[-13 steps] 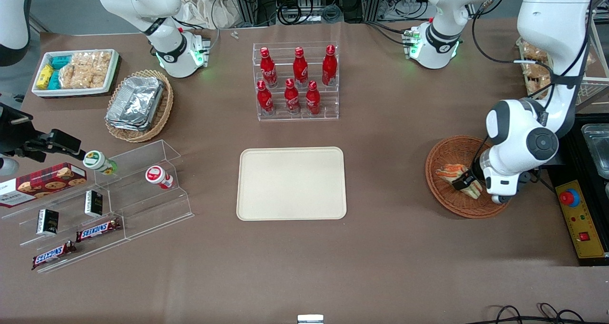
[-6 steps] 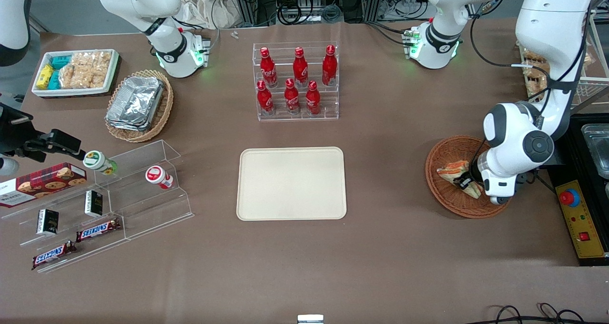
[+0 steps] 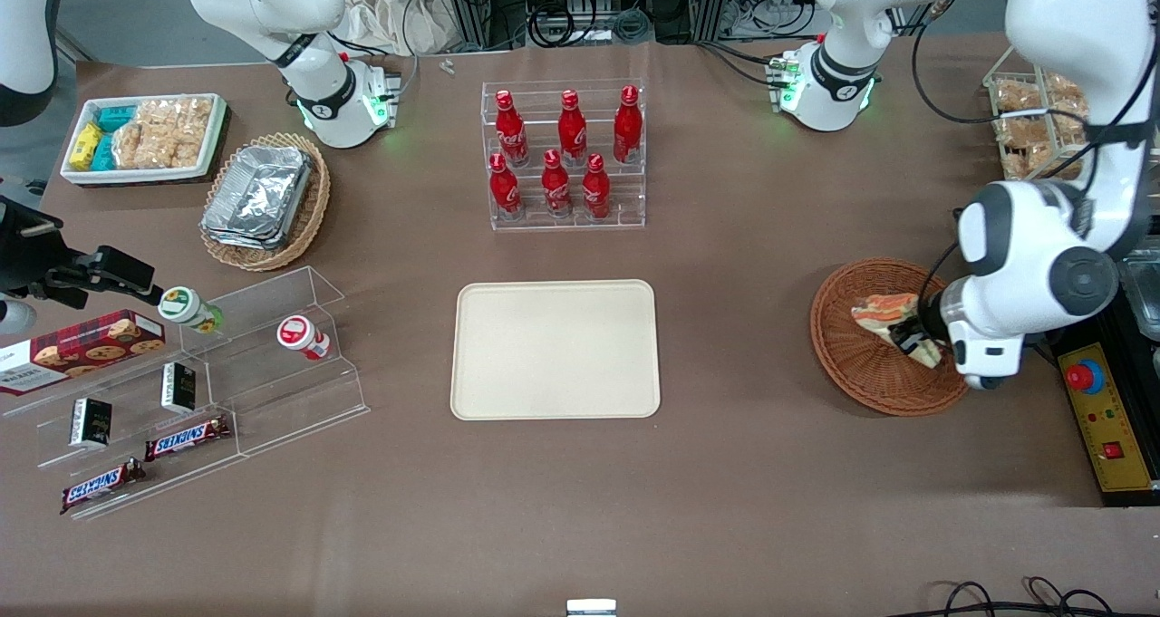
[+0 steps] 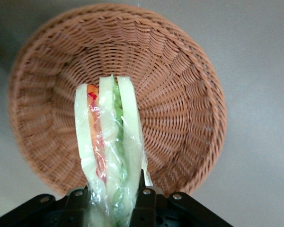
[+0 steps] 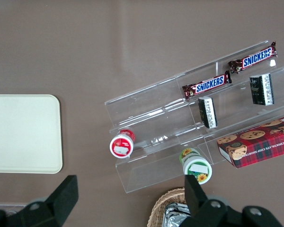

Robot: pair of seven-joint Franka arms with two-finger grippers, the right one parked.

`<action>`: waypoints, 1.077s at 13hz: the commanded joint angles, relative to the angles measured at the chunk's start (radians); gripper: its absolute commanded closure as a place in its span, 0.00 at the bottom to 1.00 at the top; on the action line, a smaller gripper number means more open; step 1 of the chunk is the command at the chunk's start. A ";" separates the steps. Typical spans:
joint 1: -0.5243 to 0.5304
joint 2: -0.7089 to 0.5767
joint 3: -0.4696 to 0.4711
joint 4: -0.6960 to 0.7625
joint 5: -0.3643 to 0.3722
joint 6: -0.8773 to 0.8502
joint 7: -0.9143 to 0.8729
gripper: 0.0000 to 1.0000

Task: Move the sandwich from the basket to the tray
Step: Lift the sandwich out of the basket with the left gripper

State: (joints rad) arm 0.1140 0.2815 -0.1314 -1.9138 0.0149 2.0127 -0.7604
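Above the reddish-brown wicker basket, toward the working arm's end of the table, the left gripper is clamped on the sandwich, its fingers pressed against the two bread faces at the wide end of the wedge. The wrist view shows the sandwich standing on edge between the black fingers, with the orange, red and green filling layers visible through the clear wrap and the pointed end directed away from the gripper. Below it in that view lies the basket, its woven bottom bare, and the sandwich appears lifted off the weave rather than resting on it. From the front camera the sandwich sits over the middle of the basket, just beside the white wrist. The cream-beige tray lies flat at the middle of the table, well apart from the basket, with nothing on it. Farther from the front camera than the tray stands a clear rack of red bottles.
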 commanded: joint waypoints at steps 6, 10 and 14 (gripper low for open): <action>-0.033 -0.021 -0.051 0.341 -0.003 -0.416 0.047 1.00; -0.111 0.002 -0.123 0.352 0.000 -0.419 0.107 0.98; -0.295 0.062 -0.132 0.355 0.007 -0.292 0.070 0.94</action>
State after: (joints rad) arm -0.1317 0.2990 -0.2720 -1.5964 0.0160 1.6801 -0.6876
